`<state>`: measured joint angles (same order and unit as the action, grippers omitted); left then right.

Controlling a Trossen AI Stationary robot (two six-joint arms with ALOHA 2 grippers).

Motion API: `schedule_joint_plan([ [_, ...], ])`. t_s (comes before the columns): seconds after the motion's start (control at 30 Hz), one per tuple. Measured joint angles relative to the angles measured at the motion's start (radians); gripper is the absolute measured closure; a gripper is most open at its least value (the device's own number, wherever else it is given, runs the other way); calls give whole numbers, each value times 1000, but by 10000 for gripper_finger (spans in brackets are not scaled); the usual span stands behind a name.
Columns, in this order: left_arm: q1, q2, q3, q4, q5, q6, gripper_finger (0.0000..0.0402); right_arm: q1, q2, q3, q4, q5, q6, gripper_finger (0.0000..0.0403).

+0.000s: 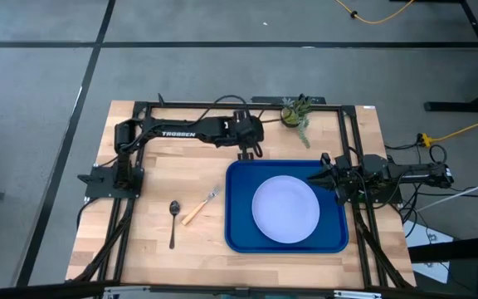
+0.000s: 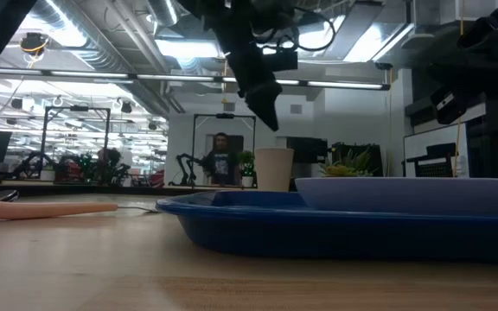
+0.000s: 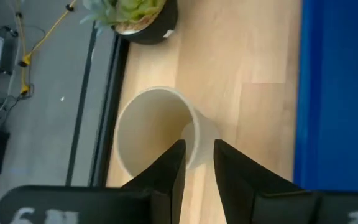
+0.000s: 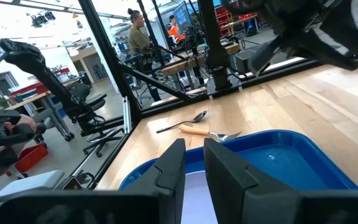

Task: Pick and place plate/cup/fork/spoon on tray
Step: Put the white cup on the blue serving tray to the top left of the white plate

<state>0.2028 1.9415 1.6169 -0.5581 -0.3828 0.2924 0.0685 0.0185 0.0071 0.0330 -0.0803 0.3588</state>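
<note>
The tan cup (image 3: 157, 134) stands upright on the table beside the blue tray's (image 1: 239, 208) far edge; it also shows in the low view (image 2: 273, 168). My left gripper (image 3: 197, 149) hangs just above the cup's rim, fingers pointing down with a narrow gap, touching nothing. It hides the cup in the high view (image 1: 250, 151). The pale plate (image 1: 285, 208) lies flat in the tray. The orange-handled fork (image 1: 199, 208) and the dark spoon (image 1: 173, 220) lie on the table left of the tray. My right gripper (image 1: 318, 170) is slightly open and empty over the tray's right far corner.
A small green potted plant (image 1: 295, 112) stands at the table's far edge, close behind the cup. A black frame runs along the table's far and side edges. People show in the room beyond the table. Bare wood lies near the front edge, left of the tray.
</note>
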Motion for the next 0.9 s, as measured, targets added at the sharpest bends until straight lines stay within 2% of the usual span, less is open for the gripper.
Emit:
schedule_joint_plan([
  [0.1,5,0,0,1,-4,-3,316,0,0,0,0,0,0,338],
  [0.17,14,0,0,4,37,-2,314,0,0,0,0,0,0,338],
  [0.27,54,0,0,5,248,5,313,0,0,0,0,0,0,338],
  [0.33,86,0,0,4,330,5,313,0,0,0,0,0,0,338],
  [0.57,145,0,-1,26,347,21,313,0,0,0,0,0,0,338],
  [0.9,152,0,-1,54,350,-73,313,0,0,0,0,-1,4,338],
])
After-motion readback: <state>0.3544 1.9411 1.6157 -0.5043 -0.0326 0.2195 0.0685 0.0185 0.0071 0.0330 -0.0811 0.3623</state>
